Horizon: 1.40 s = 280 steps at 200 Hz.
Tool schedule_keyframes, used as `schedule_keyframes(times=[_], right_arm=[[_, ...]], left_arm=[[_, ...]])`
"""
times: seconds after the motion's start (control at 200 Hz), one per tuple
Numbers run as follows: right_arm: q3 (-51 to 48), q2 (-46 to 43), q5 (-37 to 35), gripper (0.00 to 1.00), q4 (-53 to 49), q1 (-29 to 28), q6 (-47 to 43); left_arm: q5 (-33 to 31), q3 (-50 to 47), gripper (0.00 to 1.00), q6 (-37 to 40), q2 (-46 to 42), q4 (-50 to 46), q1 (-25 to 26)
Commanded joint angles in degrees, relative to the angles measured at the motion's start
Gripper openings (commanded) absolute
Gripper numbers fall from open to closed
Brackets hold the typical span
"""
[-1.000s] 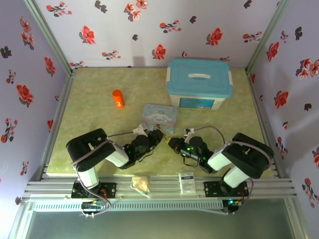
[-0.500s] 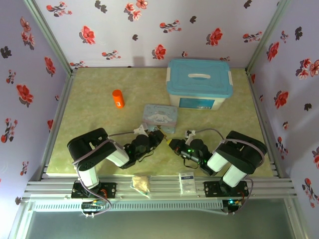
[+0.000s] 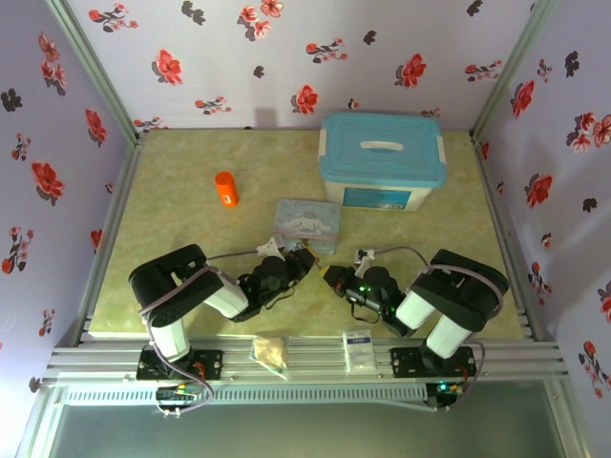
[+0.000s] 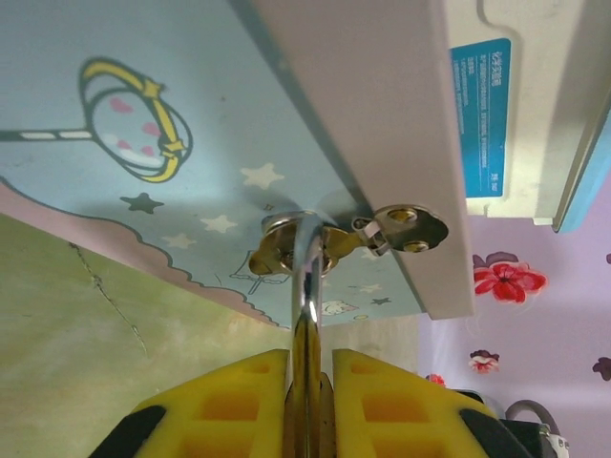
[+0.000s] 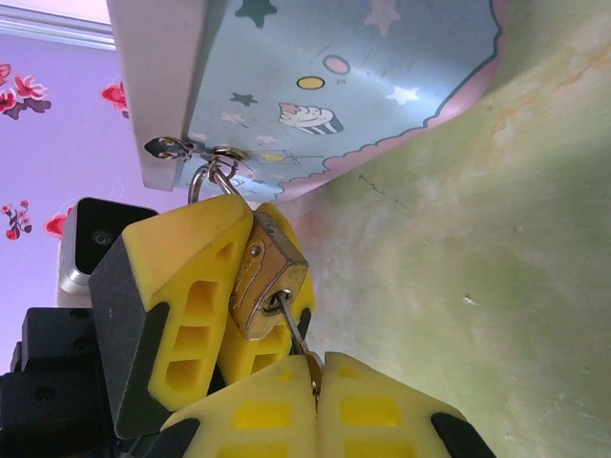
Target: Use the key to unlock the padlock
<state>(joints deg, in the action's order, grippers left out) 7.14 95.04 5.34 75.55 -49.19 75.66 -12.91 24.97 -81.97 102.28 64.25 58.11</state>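
Observation:
The small brass padlock (image 5: 270, 277) hangs by its thin shackle (image 4: 307, 258) from the hasp (image 4: 406, 224) of the pale blue cartoon tin (image 3: 307, 221). My left gripper (image 4: 307, 372) is shut on the padlock's body, and its yellow fingers (image 5: 191, 277) clamp both sides. The thin grey key (image 5: 294, 329) has its blade in the keyhole at the padlock's bottom end. My right gripper (image 5: 316, 391) is shut on the key's head. From the top, both grippers (image 3: 304, 260) (image 3: 332, 275) meet just in front of the tin.
A large blue-lidded storage box (image 3: 382, 157) stands behind the tin. An orange bottle (image 3: 225, 188) is at the back left. A white packet (image 3: 359, 346) and a beige bag (image 3: 270, 350) lie on the front rail. The mat to the left is open floor.
The right arm's elbow has swung slightly to the left. Both grippers stay together at the tin's front, with the same holds.

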Motion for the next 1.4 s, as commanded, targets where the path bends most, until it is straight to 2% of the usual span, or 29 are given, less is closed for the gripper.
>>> schedule_keyframes(times=[0.0, 0.255, 0.4, 0.57, 0.7, 0.835, 0.995, 1.07, 1.17, 1.395], right_arm=[[3.2, 0.3, -1.7, 0.0, 3.8, -0.2, -0.5], [6.8, 1.3, 0.7, 0.0, 2.0, -0.5, -2.6], [5.3, 3.2, 0.2, 0.0, 3.8, -0.3, -2.3], [5.0, 2.2, 1.2, 0.0, 3.8, 1.3, -3.1], [4.9, 0.5, 1.9, 0.0, 0.4, 1.7, -3.2], [3.1, 0.1, 1.2, 0.0, -0.9, 1.1, -2.4], [3.1, -0.5, -2.0, 0.0, -5.1, -3.3, -1.6], [2.2, 0.4, -3.1, 0.0, -3.3, -4.0, -0.9], [-0.8, 2.8, -4.9, 0.0, 3.8, -3.8, 1.0], [0.0, 2.7, -4.8, 0.0, 3.5, -4.4, -0.1]], left_arm=[[2.6, 1.4, 0.0, 1.1, -1.2, 0.7, 1.2], [2.7, 0.9, 0.0, 0.1, -1.0, 1.0, 1.6], [2.8, 0.7, 0.0, 0.3, -1.5, 1.5, 1.7], [4.4, 1.2, 0.0, 1.3, -2.7, -0.6, 1.7], [3.2, 0.3, 0.0, 1.2, -2.7, -0.4, 1.0], [3.4, -0.4, 0.0, 0.4, -2.4, 1.4, -1.0], [4.0, -1.4, 0.0, 1.0, -4.2, 2.0, -2.8], [3.9, -1.7, 0.0, 1.9, -5.3, 1.7, -3.4], [3.5, -2.2, 0.0, 2.4, -6.2, 0.8, -4.4], [4.6, -1.6, 0.0, 2.1, -5.4, 1.3, -4.6]])
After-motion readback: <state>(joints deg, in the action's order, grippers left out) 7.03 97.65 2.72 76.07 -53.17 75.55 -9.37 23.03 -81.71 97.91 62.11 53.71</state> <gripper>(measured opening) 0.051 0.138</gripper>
